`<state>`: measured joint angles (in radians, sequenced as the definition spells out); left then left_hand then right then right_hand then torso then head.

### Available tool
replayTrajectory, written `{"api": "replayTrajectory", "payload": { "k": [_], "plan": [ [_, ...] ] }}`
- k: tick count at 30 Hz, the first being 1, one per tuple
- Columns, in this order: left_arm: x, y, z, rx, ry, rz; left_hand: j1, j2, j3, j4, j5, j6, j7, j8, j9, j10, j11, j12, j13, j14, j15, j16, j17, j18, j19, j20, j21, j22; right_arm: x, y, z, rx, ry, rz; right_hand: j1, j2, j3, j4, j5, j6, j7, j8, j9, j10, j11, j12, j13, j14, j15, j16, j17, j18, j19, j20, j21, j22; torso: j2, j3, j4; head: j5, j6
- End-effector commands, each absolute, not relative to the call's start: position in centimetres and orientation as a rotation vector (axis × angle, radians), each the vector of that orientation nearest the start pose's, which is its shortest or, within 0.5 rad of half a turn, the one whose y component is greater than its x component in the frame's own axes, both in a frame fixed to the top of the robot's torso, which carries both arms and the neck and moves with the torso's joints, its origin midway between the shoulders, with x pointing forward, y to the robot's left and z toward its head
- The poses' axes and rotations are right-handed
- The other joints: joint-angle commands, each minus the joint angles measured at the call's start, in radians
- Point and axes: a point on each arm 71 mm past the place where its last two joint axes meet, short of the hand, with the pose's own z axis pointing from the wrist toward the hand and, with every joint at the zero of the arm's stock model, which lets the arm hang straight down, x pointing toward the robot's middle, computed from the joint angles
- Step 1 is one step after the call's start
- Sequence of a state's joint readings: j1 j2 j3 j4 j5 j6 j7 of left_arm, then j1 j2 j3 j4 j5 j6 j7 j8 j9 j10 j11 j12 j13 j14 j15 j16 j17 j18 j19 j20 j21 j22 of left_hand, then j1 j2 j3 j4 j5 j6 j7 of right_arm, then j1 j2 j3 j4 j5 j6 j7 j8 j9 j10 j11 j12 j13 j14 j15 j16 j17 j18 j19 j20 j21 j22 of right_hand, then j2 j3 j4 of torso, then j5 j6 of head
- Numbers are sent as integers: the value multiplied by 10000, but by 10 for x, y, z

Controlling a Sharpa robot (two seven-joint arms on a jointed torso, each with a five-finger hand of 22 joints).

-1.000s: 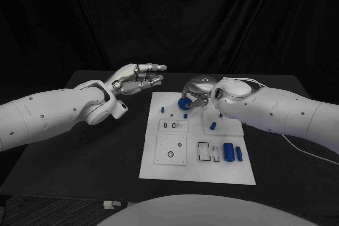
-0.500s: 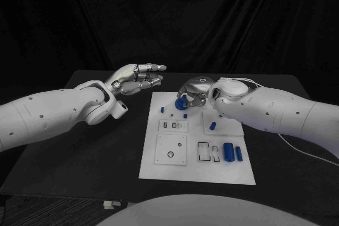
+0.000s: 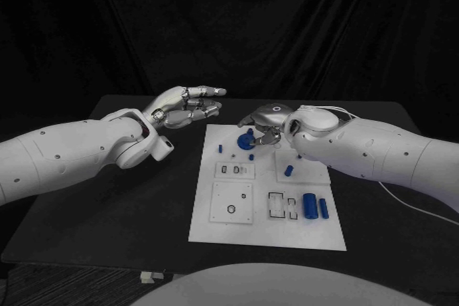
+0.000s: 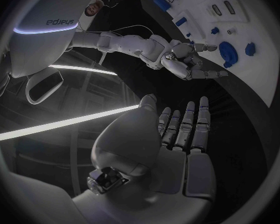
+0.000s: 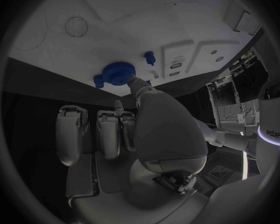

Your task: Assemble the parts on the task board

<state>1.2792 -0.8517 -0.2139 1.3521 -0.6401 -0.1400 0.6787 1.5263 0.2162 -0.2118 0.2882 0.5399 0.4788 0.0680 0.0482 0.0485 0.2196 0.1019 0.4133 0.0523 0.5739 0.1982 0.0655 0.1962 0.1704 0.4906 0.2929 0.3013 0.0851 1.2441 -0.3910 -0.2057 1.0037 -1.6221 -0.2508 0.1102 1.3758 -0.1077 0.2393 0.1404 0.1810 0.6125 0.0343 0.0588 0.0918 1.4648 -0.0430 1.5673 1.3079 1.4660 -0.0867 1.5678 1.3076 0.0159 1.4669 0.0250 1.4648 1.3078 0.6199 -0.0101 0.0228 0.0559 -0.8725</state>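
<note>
The head camera looks down from above at the table [image 3: 125, 206] and the whole task board [image 3: 268, 236]. Each wrist camera sits close behind its own hand, facing the board's far end, where both show the blue gear [image 4: 227, 53].

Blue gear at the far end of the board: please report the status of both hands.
Right hand touches blue gear on the board; grip unclear. Left hand empty, hovering off the board. Nothing in the way.
</note>
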Motion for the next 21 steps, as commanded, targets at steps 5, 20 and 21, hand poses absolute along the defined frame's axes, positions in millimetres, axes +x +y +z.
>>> {"api": "replayTrajectory", "payload": {
  "k": [5,20,21],
  "plan": [
    [489,241,-188,-1774,15236,-15004,106,6,69,14,63,-12,-42,-8,-5,64,70,-61,14,97,12,30,13,-35,62,-10,63,-21,539,-120,-226,-5870,15456,6135,-421,27,-265,295,-545,952,91,231,55,1060,19,35,2629,1048,-46,30,2631,125,372,-20,39,2253,-5,9,-6,12,-2],
    [489,244,-190,-1822,15265,-14948,106,6,69,14,63,-12,-42,-8,-5,64,70,-61,14,97,12,30,13,-35,62,-10,63,-21,525,-221,-187,-3846,14014,5774,-340,-418,-579,1217,-922,3057,373,1195,659,1060,241,35,2629,1048,126,30,2631,-159,1039,130,1060,2630,-30,10,-26,-44,-2],
    [489,244,-191,-1826,15270,-14947,107,6,70,14,63,-12,-42,-8,-5,64,71,-61,14,99,12,30,14,-36,62,-10,63,-21,525,-229,-187,-3662,14019,5694,-327,-432,-584,1240,-926,3066,382,1208,672,1060,248,35,2629,1048,131,30,2631,-159,1039,132,1060,2630,-37,11,-29,-67,-2]
  ]
}}
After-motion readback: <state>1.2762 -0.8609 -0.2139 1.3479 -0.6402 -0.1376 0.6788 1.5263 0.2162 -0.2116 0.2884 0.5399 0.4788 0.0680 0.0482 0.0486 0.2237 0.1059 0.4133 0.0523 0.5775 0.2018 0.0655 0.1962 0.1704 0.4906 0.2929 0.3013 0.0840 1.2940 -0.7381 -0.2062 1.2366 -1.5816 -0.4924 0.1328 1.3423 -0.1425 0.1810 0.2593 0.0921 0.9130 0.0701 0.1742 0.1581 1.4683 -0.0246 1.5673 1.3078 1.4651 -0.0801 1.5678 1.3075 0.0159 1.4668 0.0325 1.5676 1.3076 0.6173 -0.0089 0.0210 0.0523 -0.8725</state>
